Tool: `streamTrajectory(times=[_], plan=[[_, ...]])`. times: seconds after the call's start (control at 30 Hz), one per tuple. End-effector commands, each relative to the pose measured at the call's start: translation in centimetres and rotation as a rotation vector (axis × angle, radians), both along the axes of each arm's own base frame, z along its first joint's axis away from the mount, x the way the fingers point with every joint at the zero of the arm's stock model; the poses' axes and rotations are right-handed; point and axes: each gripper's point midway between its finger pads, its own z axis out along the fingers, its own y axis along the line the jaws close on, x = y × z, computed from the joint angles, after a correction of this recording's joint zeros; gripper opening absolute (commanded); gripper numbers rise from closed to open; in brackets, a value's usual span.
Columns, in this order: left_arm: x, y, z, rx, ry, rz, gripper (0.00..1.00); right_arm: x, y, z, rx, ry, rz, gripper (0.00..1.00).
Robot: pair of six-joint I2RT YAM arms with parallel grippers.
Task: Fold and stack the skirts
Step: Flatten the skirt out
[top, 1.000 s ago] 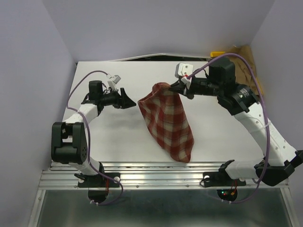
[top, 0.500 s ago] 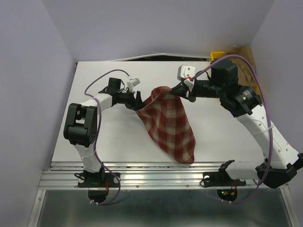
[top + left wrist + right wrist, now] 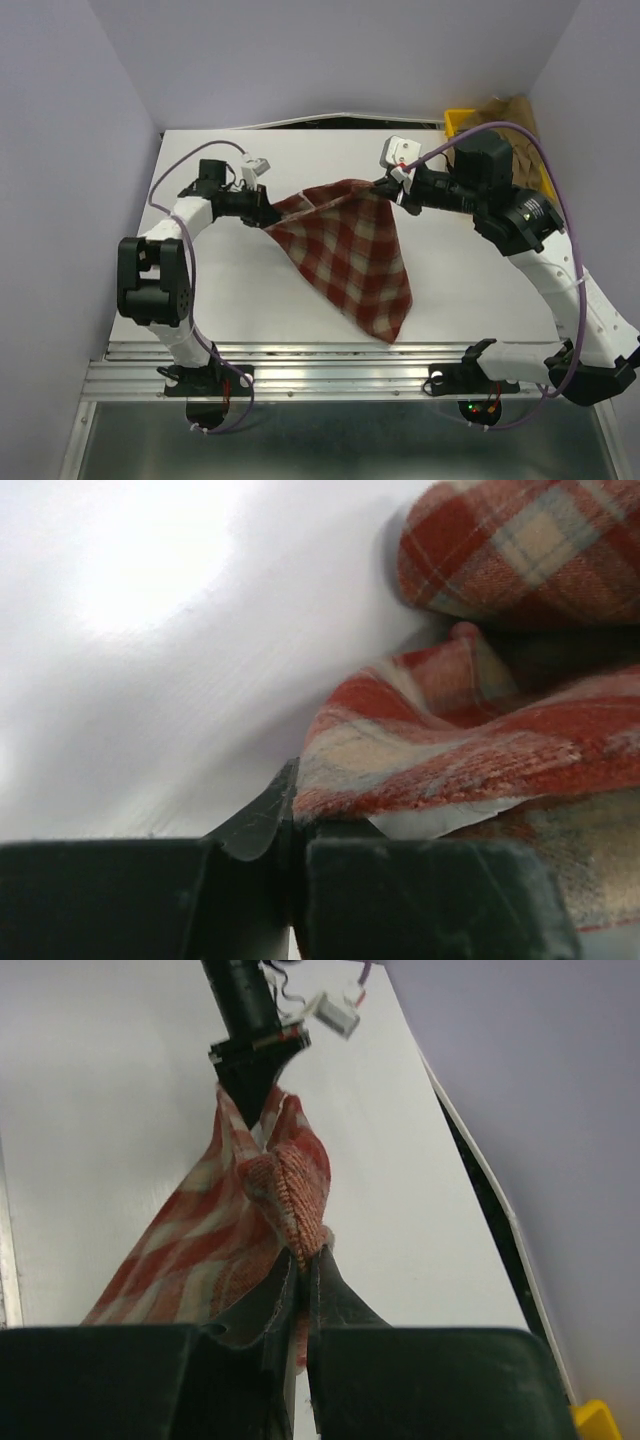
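Observation:
The red-and-cream plaid skirt (image 3: 350,255) hangs over the white table (image 3: 240,290), its top edge stretched between both grippers and its lower end trailing toward the front edge. My left gripper (image 3: 268,212) is shut on the skirt's left corner; in the left wrist view the plaid skirt (image 3: 470,735) is pinched between the closed jaws of the left gripper (image 3: 293,802). My right gripper (image 3: 385,186) is shut on the right corner. The right wrist view shows the plaid skirt (image 3: 285,1185) bunched at the right gripper (image 3: 305,1258), with the left gripper (image 3: 250,1085) beyond. Tan-brown fabric (image 3: 510,108), likely the other skirt, lies at the back right.
A yellow plastic tray (image 3: 458,121) stands at the table's back right corner, next to the tan-brown fabric; its corner also shows as the yellow tray (image 3: 597,1420) in the right wrist view. Lilac walls close in the table on three sides. A metal rail (image 3: 330,360) runs along the front edge.
My left gripper reached the skirt's hanging left edge, shut on it and drew it left, spreading the top edge. My right gripper kept its hold and shifted slightly right.

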Motion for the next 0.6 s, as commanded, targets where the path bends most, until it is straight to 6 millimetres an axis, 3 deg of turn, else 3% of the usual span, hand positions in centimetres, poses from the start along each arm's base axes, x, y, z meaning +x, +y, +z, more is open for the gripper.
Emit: streamTrajectory(times=[0.0,0.03,0.07,0.13,0.17,0.27,0.57], plan=[[5.3,7.6,6.5,0.136,-0.258,0.228,0.0,1.7,-3.1,6.0,0.098,-0.228,-0.195,0.01],[5.7,8.4,7.2,0.161,-0.292,0.248,0.0,2.2,-3.2,5.4,0.09,-0.225,-0.218,0.01],[6.3,9.0,9.3,0.181,-0.355,0.267,0.0,2.9,-3.7,5.7,0.093,-0.247,-0.263,0.01],[6.6,10.0,10.6,0.238,-0.395,0.291,0.0,3.8,-3.9,5.4,0.088,-0.254,-0.299,0.01],[6.9,10.2,12.2,0.25,-0.437,0.293,0.02,4.1,-3.9,5.4,0.088,-0.256,-0.31,0.01],[5.9,10.5,14.6,0.293,-0.488,0.266,0.13,4.7,-3.9,5.0,0.083,-0.244,-0.332,0.01],[1.5,11.9,14.7,0.404,-0.461,0.255,0.35,5.7,-5.5,4.5,0.139,-0.217,-0.417,0.01]])
